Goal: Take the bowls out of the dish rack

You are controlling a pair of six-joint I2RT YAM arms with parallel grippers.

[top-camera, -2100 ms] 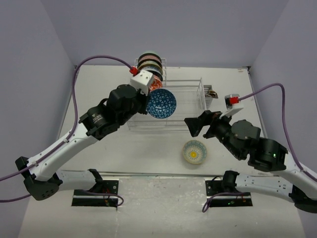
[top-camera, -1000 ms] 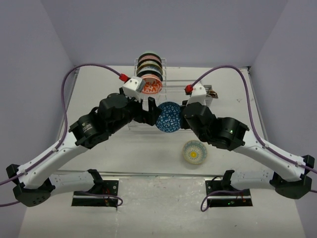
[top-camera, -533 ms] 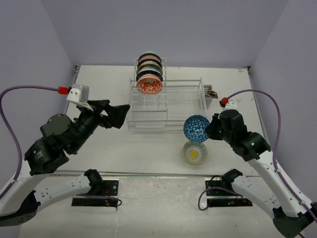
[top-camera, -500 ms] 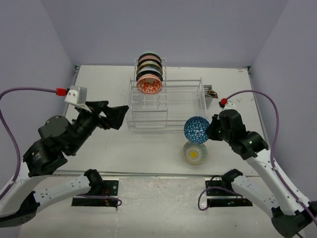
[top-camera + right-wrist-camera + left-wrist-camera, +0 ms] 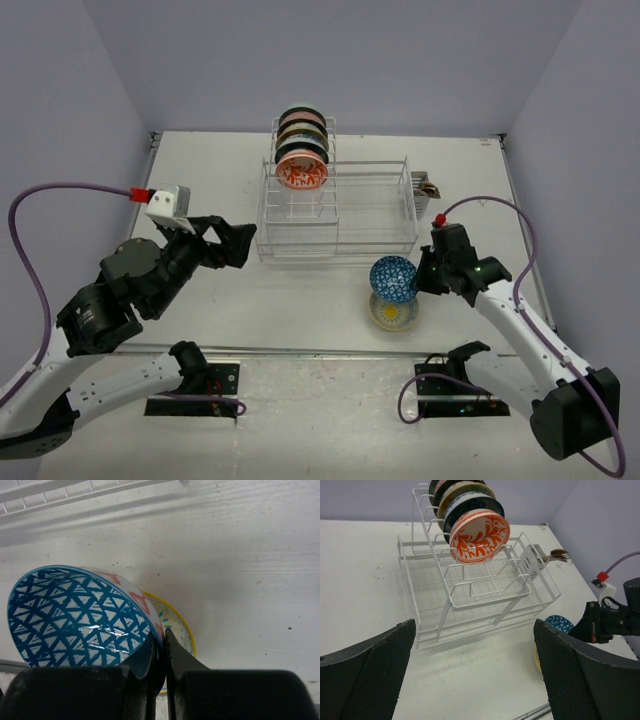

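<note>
1. Right gripper (image 5: 418, 278): jaws pressed together on the rim of the blue triangle-patterned bowl (image 5: 392, 279). In the right wrist view one finger lies inside the wall and one outside, with the rim pinched between them.
2. Blue triangle-patterned bowl: lifted off the dish rack (image 5: 370, 215) and held tilted, inside facing partly sideways. It hangs in front of the rack's near right corner, directly over the yellow-rimmed bowl (image 5: 393, 314).
3. Yellow-rimmed bowl: sits upright on the white table (image 5: 280, 290), near the table's front edge and apart from the rack. The right wrist view shows its yellow rim (image 5: 175, 625) peeking out from under the blue bowl. I cannot tell whether the two bowls touch.
4. Left gripper (image 5: 238, 243): jaws spread wide and holding nothing. It hovers left of the rack, pointing towards it. In the left wrist view both black fingers (image 5: 375, 675) frame the rack, well apart.
5. Dish rack: on its raised rear-left tier a row of bowls stands on edge in the slots. The red-orange leaf-patterned bowl (image 5: 479, 535) is frontmost, with at least three more bowls behind it. The lower tier's grid shows bare wire.
6. Cutlery holder (image 5: 532, 565): fixed to the rack's right end, with a fork (image 5: 560, 555) sticking out.
</note>
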